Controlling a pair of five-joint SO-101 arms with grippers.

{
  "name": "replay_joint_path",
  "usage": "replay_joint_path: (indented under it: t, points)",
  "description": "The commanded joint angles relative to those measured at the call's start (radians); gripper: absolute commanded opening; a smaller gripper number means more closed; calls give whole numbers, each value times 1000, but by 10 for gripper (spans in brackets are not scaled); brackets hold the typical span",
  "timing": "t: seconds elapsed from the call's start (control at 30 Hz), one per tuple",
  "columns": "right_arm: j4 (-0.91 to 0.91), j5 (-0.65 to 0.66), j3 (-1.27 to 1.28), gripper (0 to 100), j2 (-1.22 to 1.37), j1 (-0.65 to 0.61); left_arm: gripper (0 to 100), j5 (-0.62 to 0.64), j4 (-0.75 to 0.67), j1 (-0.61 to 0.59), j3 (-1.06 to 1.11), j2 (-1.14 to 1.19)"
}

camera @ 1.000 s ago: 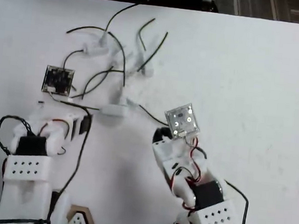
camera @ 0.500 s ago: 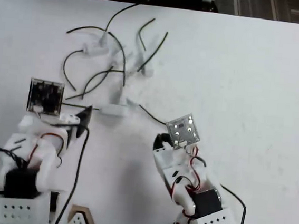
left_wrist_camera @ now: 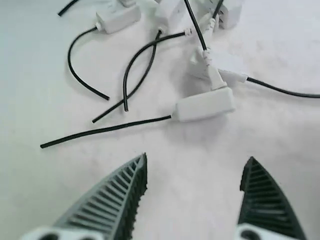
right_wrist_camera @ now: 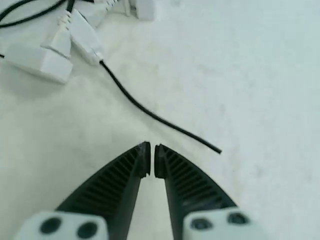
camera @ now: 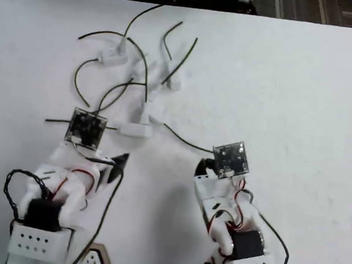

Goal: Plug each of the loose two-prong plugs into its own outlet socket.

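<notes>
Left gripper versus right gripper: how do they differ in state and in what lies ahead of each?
The left gripper is open, its jaws spread wide; the right gripper is shut, jaws almost touching. Ahead of the left gripper lies a white connector with its black cord; ahead of the right gripper lies a loose black wire. Both are empty and sit over the white table.
</notes>
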Motion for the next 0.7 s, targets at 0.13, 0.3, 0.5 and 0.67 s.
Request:
replay_joint_path:
  t: [0.13, 0.3, 0.5, 0.67]
  points:
    - [174, -8, 9, 21, -61, 25, 298, -41, -216, 10, 206, -8]
    - [271, -8, 8, 21, -61, 25, 298, -221, -288, 8, 279, -10]
    - [340, -5, 8, 21, -61, 25, 297, -222, -245, 4, 279, -10]
    - [381, -6, 8, 21, -61, 25, 297, -229, -186, 2, 279, -10]
